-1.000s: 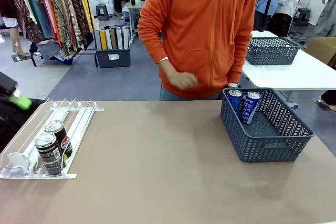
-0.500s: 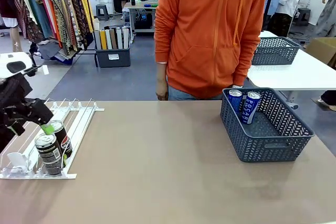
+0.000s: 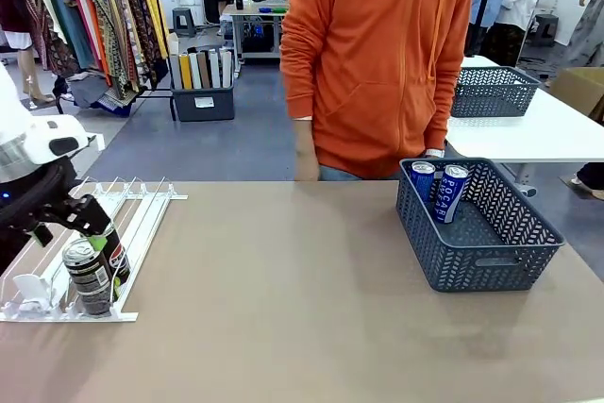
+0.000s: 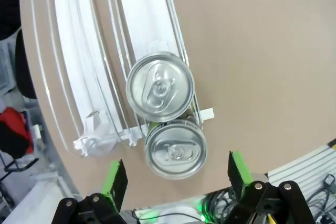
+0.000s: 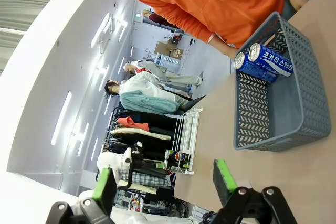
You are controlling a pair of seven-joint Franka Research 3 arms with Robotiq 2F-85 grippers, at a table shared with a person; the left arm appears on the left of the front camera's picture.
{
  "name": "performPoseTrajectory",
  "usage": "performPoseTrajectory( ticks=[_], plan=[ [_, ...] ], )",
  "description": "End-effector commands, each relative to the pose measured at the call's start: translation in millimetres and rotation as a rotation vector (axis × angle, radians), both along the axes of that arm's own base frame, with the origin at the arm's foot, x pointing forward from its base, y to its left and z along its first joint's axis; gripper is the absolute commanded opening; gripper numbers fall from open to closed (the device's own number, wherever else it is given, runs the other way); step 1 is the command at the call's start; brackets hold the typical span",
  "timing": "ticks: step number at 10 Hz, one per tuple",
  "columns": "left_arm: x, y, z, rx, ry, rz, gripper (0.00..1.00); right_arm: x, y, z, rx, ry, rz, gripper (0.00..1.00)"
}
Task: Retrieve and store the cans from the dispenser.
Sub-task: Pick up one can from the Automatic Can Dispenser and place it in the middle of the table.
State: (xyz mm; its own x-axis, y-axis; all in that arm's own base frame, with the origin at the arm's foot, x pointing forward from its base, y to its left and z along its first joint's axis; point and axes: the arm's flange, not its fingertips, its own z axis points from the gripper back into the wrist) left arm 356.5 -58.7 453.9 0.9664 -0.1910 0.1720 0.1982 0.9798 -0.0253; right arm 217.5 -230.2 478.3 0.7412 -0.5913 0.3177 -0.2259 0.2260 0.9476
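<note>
The left gripper [image 4: 176, 170] hung wide open and empty over two dark cans [image 3: 94, 266] at the dispenser's [image 3: 142, 214] near end, with bare table [image 3: 283, 280] stretching right to the basket [image 3: 491, 252].

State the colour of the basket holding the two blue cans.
The basket is dark grey, clearest in the front view.

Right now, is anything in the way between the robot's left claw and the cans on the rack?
No, nothing visible is. The open left gripper hangs above the two dark cans: one can lines up between its fingers, the other can sits right beside it on the white rack.
</note>
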Motion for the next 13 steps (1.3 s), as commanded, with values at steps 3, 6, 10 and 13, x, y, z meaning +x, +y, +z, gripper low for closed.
performPoseTrajectory(
  ticks=[3, 6, 10, 13],
  plan=[
    [7.1, -7.2, -19.6, 0.035, 0.022, 0.042, 1.0, 2.3, 0.5, 3.2, 0.012, -0.032, -0.008, 1.0],
    [9.3, -16.2, -40.7, 0.064, 0.057, 0.022, 1.0, 2.3, 0.5, 3.2, 0.012, -0.032, -0.008, 1.0],
    [9.3, -19.1, -56.6, 0.094, 0.076, 0.025, 1.0, 2.3, 0.5, 3.2, 0.012, -0.032, -0.008, 1.0],
    [9.6, -13.9, -57.0, 0.101, 0.073, 0.045, 1.0, 2.3, 0.5, 3.2, 0.012, -0.032, -0.008, 1.0]
  ],
)
